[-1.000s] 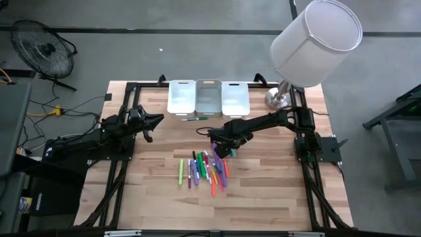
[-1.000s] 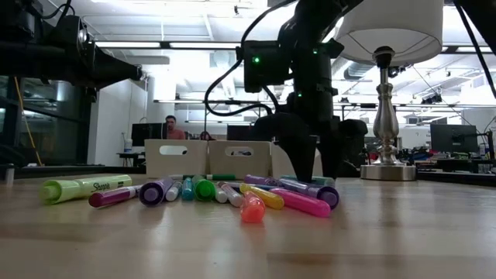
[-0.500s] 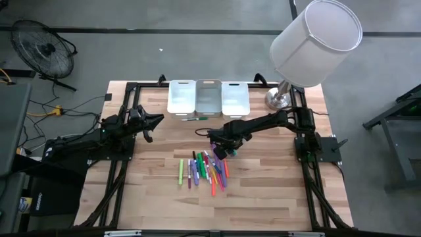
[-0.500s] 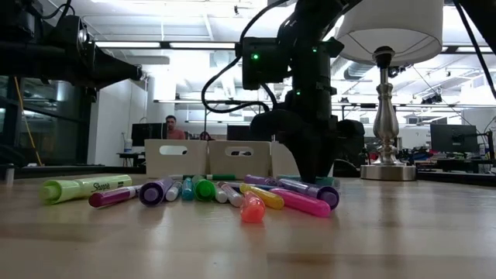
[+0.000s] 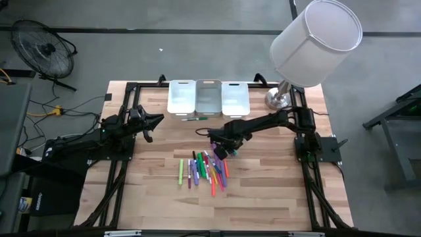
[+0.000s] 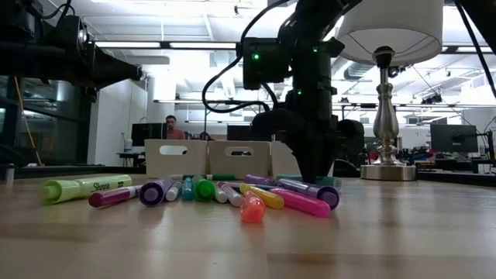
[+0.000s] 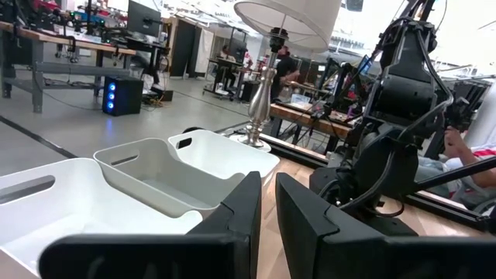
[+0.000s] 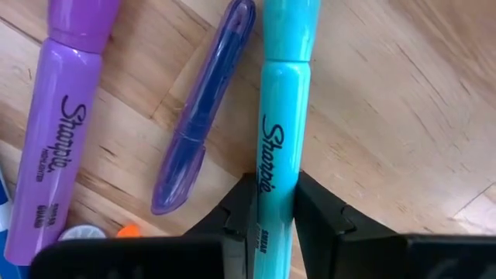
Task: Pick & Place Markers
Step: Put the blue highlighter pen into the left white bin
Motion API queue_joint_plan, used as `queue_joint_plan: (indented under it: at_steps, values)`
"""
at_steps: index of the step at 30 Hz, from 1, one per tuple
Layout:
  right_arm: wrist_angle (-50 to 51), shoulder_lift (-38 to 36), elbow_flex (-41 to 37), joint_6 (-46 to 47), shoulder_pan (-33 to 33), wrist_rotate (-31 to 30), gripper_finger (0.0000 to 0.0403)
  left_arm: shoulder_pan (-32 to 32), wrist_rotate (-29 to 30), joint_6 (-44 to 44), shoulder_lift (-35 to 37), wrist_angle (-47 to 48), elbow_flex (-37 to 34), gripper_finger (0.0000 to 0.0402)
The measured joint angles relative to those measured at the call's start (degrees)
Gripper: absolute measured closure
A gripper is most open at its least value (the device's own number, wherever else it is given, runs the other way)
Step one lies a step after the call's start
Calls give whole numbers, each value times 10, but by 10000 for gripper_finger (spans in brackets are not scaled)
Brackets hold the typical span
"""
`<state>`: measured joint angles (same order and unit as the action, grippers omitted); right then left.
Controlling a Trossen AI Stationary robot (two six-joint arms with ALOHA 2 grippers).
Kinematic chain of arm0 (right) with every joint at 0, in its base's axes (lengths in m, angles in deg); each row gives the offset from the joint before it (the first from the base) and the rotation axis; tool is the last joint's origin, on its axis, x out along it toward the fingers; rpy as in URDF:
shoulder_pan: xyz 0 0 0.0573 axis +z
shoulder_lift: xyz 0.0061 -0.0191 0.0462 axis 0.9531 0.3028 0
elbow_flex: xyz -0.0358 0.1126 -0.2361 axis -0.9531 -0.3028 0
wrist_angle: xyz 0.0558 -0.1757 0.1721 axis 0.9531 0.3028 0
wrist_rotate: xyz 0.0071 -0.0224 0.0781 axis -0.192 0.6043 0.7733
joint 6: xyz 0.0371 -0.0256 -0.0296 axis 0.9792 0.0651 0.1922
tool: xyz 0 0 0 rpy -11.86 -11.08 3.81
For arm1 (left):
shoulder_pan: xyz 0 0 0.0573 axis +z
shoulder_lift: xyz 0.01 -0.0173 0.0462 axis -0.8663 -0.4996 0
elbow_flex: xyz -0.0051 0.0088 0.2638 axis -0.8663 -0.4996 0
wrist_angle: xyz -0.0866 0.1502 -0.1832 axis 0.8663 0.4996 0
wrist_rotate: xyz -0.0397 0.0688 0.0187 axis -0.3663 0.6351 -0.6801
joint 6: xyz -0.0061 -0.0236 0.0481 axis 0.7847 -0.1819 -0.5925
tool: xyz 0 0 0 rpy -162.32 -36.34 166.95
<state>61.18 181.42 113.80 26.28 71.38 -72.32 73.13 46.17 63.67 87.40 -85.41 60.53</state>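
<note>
A wooden table (image 5: 263, 178) carries a lamp (image 5: 316, 33) at its far right corner, whose white shade covers that corner from above. 3 white bins (image 5: 209, 97) stand side by side along the far edge, and a thin green stick lies on the wood just in front of them.

The left arm waits over the table's left side, its left gripper (image 5: 156, 120) clear of the wood, the 2 fingers (image 7: 236, 213) drawn close with only a narrow slit between them and nothing in it.

The right arm reaches in from the right, and the right gripper (image 5: 220, 150) is down at the far end of the markers (image 5: 207, 170), a loose cluster near the table's middle. Its fingers (image 8: 240, 205) pinch a teal marker (image 8: 280, 147) that lies on the wood. Just beside it lie a dark purple pen (image 8: 203, 116) and a lighter purple marker (image 8: 58, 132), cut off at the frame edge.

From table height the markers lie in front of the dark fingers, and an end of the teal marker shows beside them. A person sits far back in the room.
</note>
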Motion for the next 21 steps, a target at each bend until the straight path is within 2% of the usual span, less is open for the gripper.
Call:
queue_joint_plan:
  at_steps: [7,12,21]
  values:
    - [9,-53,-1,-1,0,-33,349,0,0,0,0,0,0,362]
    - [-4,-76,-2,-20,1,-33,349,0,0,0,0,0,0,362]
    - [-80,-124,0,-42,4,-43,349,0,0,0,0,0,0,362]
